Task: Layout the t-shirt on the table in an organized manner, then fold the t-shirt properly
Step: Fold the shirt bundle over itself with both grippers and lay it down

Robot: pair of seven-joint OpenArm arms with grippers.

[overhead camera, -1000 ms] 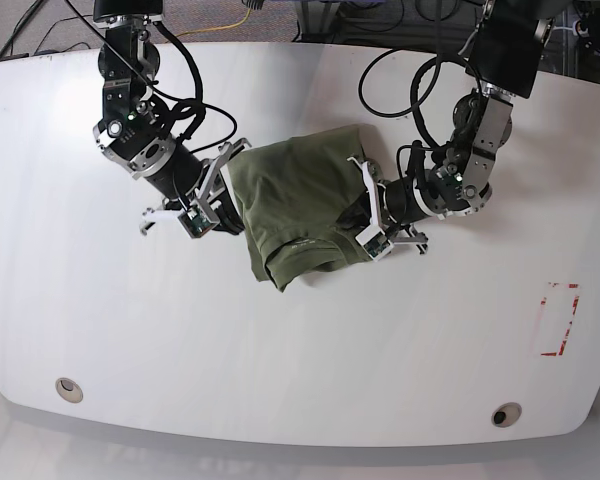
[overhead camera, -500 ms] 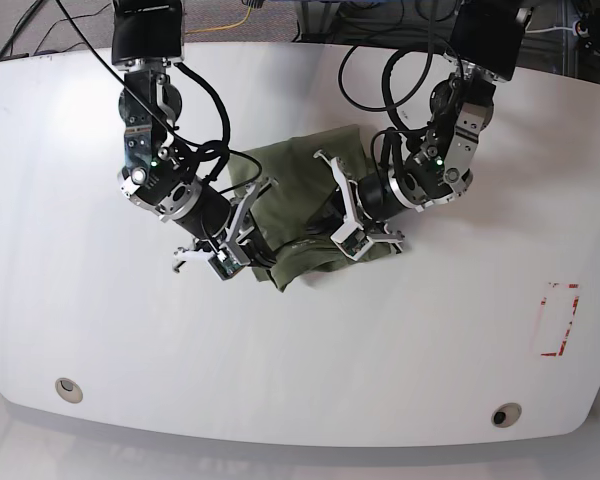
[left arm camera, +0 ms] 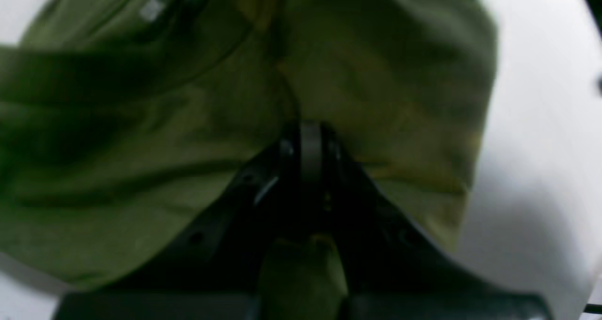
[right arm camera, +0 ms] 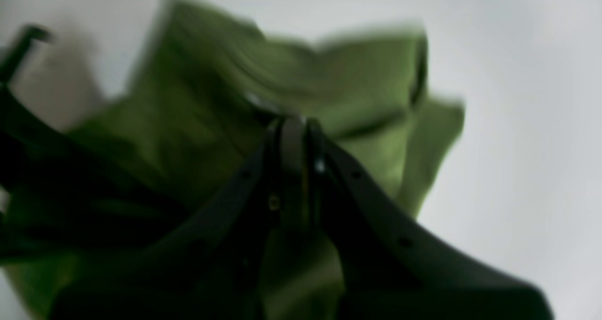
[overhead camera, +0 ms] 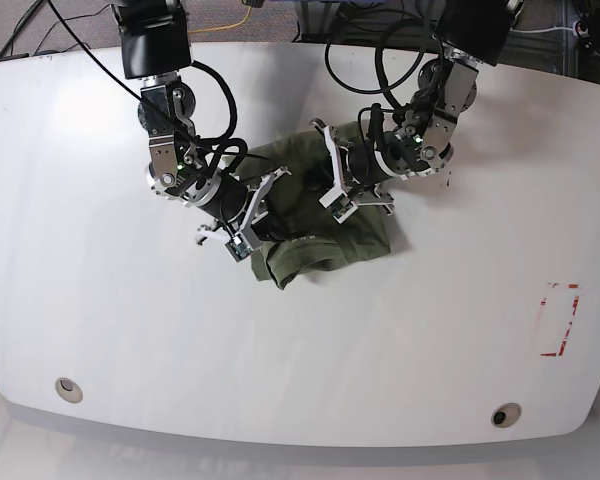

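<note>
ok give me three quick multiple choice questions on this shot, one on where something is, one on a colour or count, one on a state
1. Where on the table is the red dashed rectangle, in the base view?
A. near the right edge
B. at the top left corner
C. under the cloth

2. What colour is the t-shirt?
A. navy blue
B. olive green
C. white with a print

3. How does the t-shirt lie?
A. spread flat with sleeves out
B. hanging off the table edge
C. bunched between the two arms

Answers: 1 A, the mark sits far to the right, apart from the cloth. 2 B, plain olive green in all three views. 3 C, the left gripper and the right gripper are both shut on folds of it, and the cloth is rumpled between them.
</note>
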